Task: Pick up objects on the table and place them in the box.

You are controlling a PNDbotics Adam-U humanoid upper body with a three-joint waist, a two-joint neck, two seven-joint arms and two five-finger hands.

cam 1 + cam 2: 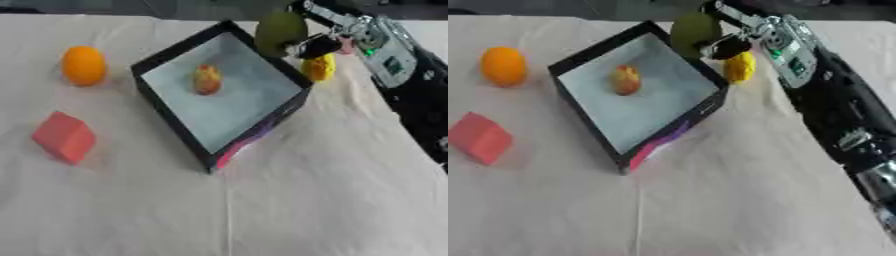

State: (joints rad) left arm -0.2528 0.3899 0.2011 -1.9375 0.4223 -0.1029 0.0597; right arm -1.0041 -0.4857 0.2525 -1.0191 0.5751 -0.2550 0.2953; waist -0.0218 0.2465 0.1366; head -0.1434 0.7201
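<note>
A black-walled box (171, 127) with a pale floor sits tilted mid-table. A small yellow-red fruit (207, 79) lies inside it. My right hand (322, 44) reaches in from the upper right, its fingers curled round a green round fruit (279, 31) held above the box's far right corner. A yellow object (319, 67) lies on the cloth just right of the box, below that hand. An orange (84, 65) rests at far left, and a red block (64, 137) sits nearer me on the left. My left hand does not show.
A white cloth (262, 210) covers the table, with a fold line running toward the front edge. My right forearm (833, 110) crosses the right side. The table's dark far edge runs along the top.
</note>
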